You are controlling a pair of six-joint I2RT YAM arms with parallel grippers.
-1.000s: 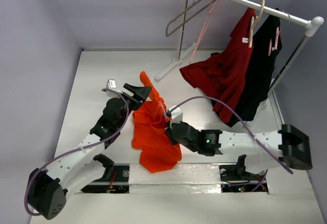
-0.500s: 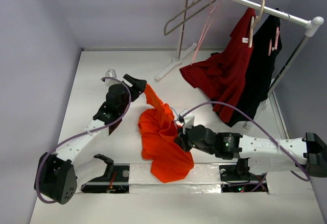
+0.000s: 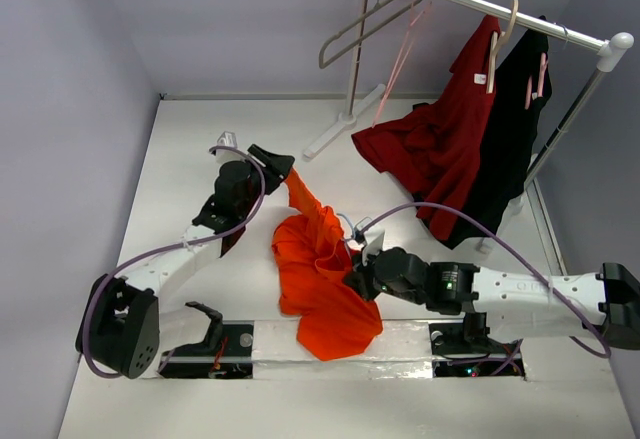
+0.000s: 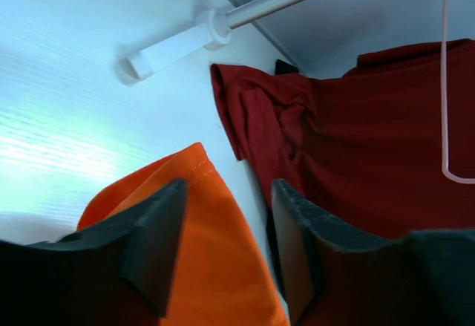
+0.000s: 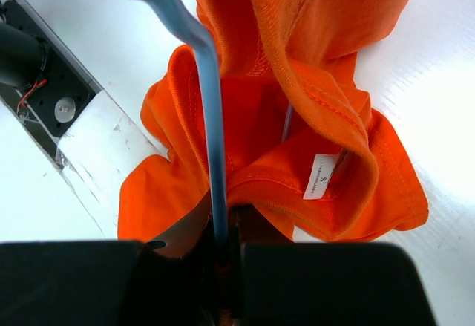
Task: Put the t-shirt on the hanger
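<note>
Here, the orange t-shirt (image 3: 325,289) lies bunched on the white table (image 3: 190,139) between the two arms. A narrow strip of it rises to the left gripper (image 3: 278,167), whose fingers (image 4: 152,244) stand partly apart with the bunched fabric between them not yet gripped. The right gripper (image 3: 358,277) sits against the heap's right side, its jaws clamped tight on the light-blue hanger (image 5: 211,118).

In the right wrist view the hanger wire runs straight away from the jaws over the shirt's folds and bends at its far end. The shirt's white tag (image 5: 320,175) lies just to its right.

From above, the shirt's long axis runs from the left gripper down to the near right, with its lower end over the table's near edge.

There is one orange shirt and one blue hanger. On the clothes rack (image 3: 480,4) hang two garments, a dark red shirt (image 3: 440,149) and a black garment (image 3: 510,149). It also carries two empty hangers, a beige hanger (image 3: 365,21) and a pink hanger (image 3: 400,54).
</note>
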